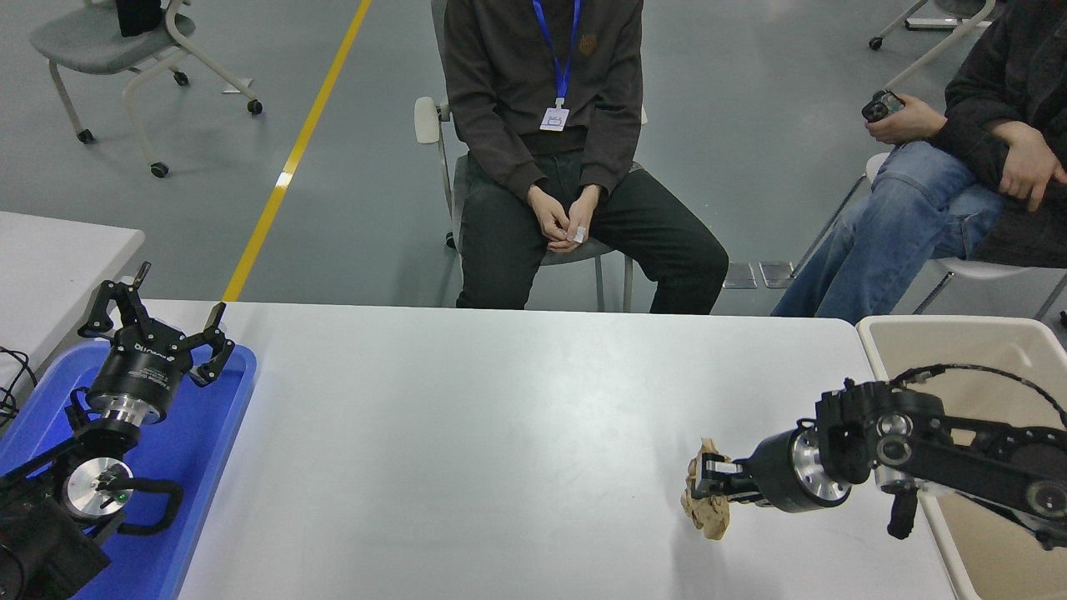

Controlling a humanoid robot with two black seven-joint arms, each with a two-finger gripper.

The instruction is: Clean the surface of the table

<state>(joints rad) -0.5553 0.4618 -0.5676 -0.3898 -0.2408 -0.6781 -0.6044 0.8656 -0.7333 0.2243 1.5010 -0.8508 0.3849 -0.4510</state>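
- The left arm sits parked at the lower left over a blue tray; its left tool points away from the camera with its fingers spread wide and nothing between them.
- The right arm comes in from the right edge, low over the bench, pointing toward the picture's left.
- The right tool is clamped on a crumpled brown paper wad, which hangs from the fingertips at the near right part of the bench; whether the wad's lower end touches the top cannot be told.
- The bench surface, a wide light grey-white top with rounded corners, fills the middle of the view from the blue tray at its left to a beige bin at its right.
- The beige bin stands just beside the bench's right edge, and the right arm's forearm crosses over its near wall.
- A smaller white tabletop lies beyond the tray at the left edge.
- At the far side, a person in dark clothes sits on a chair facing the bench, hands together in the lap.
- A second person in jeans sits at the upper right, one hand holding a small dark device.
- A wheeled grey chair stands on the floor at the upper left, beside a yellow floor line.
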